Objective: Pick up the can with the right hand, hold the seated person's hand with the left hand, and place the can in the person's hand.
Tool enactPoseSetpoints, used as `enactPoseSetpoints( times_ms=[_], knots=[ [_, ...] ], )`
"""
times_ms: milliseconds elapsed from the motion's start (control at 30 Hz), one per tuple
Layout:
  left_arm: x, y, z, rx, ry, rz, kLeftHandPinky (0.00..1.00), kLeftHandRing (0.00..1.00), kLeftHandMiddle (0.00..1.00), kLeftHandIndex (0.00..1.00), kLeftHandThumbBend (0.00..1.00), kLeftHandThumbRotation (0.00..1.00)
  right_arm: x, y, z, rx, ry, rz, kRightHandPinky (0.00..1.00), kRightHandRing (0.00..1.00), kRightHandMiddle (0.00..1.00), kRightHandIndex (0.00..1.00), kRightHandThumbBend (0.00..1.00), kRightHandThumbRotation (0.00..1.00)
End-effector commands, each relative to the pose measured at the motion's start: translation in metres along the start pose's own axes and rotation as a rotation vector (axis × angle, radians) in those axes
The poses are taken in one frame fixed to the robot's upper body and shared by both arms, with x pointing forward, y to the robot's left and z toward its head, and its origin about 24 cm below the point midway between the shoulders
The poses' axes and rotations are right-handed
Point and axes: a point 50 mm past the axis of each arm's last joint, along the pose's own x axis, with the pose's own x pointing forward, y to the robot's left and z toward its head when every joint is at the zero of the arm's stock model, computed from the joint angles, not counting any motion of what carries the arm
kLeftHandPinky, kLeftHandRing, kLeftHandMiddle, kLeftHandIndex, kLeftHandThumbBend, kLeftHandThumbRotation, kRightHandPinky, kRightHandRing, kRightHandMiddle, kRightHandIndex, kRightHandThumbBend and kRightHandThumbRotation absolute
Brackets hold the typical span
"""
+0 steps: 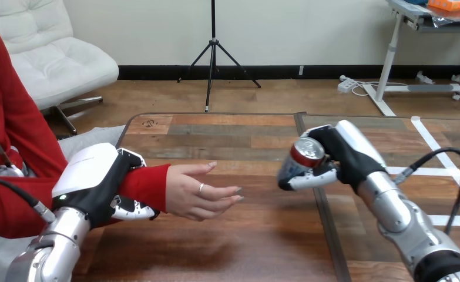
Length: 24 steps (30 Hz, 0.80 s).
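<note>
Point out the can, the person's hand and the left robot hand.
can point(306, 150): head view, top end.
person's hand point(189, 191): head view, palm.
left robot hand point(86, 167): head view, white back shell.

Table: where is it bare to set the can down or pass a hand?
Bare: the table beyond the person's hand and the can, and the near planks this side of them. Crowded: the left, where the left hand clasps the person's wrist.

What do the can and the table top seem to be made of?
The can in the right hand looks like thin metal: shiny silver rim, glossy red band below it. The table looks like wood or wood-look laminate: brown plank pattern, slight sheen.
</note>
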Motion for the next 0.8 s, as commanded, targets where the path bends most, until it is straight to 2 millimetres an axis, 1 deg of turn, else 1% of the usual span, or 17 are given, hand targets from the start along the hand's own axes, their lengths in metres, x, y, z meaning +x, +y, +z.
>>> enactPoseSetpoints(
  times_ms=[0,333,767],
  knots=[
    [0.033,0.072,0.075,-0.034,-0.302,0.300,0.23,0.29,0.36,0.39,0.65,0.00,0.033,-0.038,0.087,-0.028,-0.290,-0.112,0.30,0.33,0.40,0.44,0.72,0.00],
    [0.038,0.071,0.083,-0.057,-0.316,0.298,0.22,0.27,0.35,0.38,0.64,0.00,0.036,-0.029,0.105,-0.024,-0.346,-0.077,0.32,0.34,0.41,0.44,0.72,0.00],
    [0.041,0.072,0.093,-0.074,-0.323,0.296,0.20,0.26,0.35,0.37,0.63,0.00,0.039,-0.017,0.121,-0.022,-0.387,-0.040,0.31,0.34,0.40,0.44,0.75,0.00]
  ],
)
